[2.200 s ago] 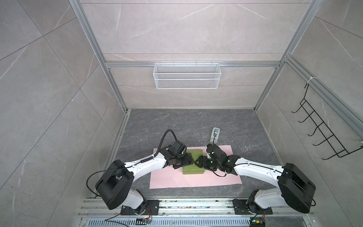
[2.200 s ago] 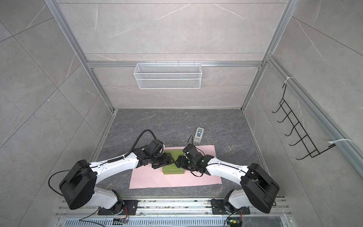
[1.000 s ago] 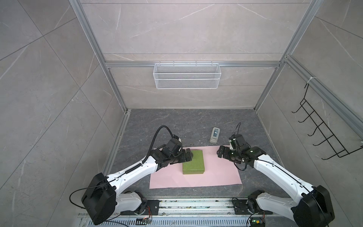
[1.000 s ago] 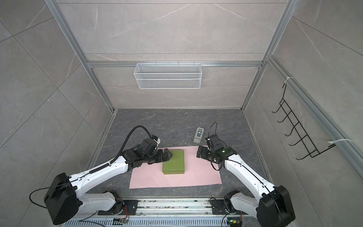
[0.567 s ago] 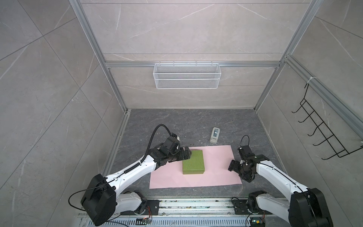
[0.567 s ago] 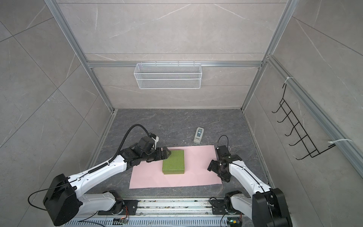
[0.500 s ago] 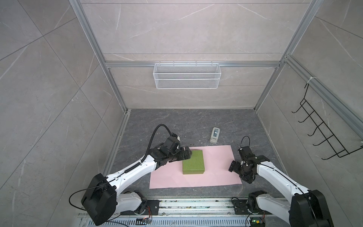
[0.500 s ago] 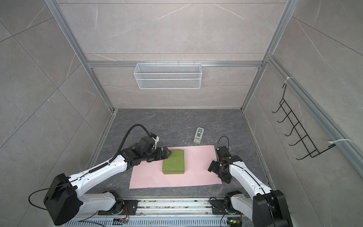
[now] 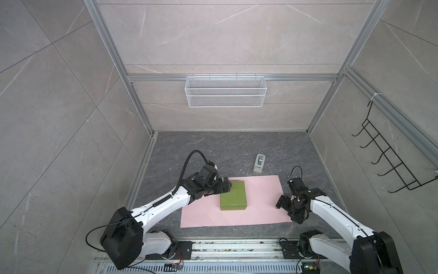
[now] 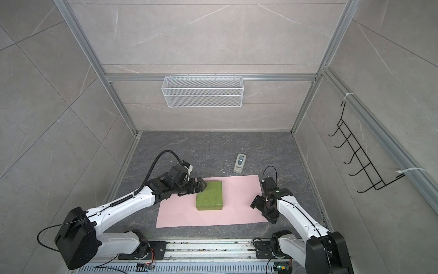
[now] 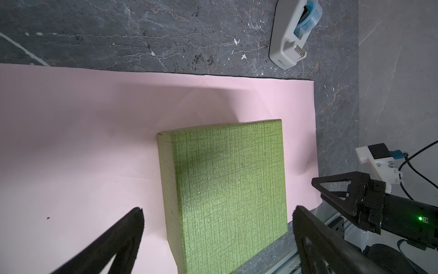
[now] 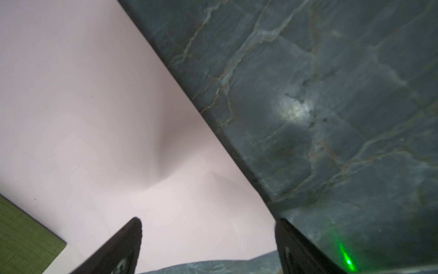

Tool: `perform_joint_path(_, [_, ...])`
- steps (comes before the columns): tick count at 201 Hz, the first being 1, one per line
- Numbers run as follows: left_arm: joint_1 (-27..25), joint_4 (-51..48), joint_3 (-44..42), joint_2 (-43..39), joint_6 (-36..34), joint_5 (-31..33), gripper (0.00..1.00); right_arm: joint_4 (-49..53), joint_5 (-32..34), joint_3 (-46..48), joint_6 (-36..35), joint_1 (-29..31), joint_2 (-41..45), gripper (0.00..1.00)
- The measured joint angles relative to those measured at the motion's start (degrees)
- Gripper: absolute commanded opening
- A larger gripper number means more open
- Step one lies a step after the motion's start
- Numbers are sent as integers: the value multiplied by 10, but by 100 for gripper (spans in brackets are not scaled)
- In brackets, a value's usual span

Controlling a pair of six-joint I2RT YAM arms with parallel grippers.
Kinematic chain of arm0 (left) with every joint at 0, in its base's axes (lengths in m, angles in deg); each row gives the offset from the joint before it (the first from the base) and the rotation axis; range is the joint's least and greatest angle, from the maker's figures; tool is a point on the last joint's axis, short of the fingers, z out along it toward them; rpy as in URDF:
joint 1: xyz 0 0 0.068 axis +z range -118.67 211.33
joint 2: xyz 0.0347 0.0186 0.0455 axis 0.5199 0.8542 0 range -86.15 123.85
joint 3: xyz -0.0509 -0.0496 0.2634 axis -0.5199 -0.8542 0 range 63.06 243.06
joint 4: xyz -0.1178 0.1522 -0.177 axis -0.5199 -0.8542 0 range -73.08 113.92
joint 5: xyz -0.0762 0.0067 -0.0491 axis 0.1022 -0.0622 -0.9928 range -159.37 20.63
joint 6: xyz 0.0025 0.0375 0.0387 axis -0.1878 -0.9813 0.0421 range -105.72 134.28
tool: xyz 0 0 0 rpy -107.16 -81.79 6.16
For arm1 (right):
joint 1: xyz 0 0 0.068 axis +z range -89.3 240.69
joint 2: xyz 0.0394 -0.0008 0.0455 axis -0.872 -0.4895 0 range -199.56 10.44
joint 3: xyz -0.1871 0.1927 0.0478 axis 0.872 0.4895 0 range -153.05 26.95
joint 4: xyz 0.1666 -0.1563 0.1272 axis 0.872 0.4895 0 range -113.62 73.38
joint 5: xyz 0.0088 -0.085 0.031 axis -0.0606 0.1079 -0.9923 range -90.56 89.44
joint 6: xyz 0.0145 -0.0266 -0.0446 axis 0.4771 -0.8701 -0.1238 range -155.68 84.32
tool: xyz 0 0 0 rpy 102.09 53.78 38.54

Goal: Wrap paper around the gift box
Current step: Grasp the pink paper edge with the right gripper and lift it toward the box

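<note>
Lying flat on the dark stone worktop (image 9: 213, 151), the paper (image 9: 260, 197) shows its pale pink face. The gift box (image 9: 233, 198) stands on it, about midway between the sheet's left and right edges and close to its far edge in both top views.

The left pincer (image 9: 226, 187) is spread wide at the box's far left corner. In the left wrist view its 2 fingers (image 11: 132, 227) flank the green box (image 11: 227, 189) without pinching it.

The right pincer (image 9: 288, 211) sits at the paper's right edge, near the front corner, with its jaws spread. The right wrist view is blurred, but 1 finger (image 12: 128, 239) seems to be over the pink sheet and the other over bare worktop. I cannot tell whether the tips touch the sheet.

A grey-white tape dispenser (image 9: 259, 162) stands beyond the paper's far edge, apart from it.
</note>
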Motion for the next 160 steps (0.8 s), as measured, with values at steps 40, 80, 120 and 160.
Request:
perform_joint_path(40, [0, 0, 0, 0, 0, 0, 99, -11, -17, 14, 12, 0, 0, 89])
perform_joint_path(80, [0, 0, 0, 0, 0, 0, 99, -39, -32, 31, 21, 0, 17, 87])
perform_joint_path(120, [0, 0, 0, 0, 0, -1, 99, -26, -12, 32, 21, 0, 33, 89])
perform_joint_path(160, [0, 0, 0, 3, 0, -2, 99, -12, 19, 30, 28, 1, 25, 90])
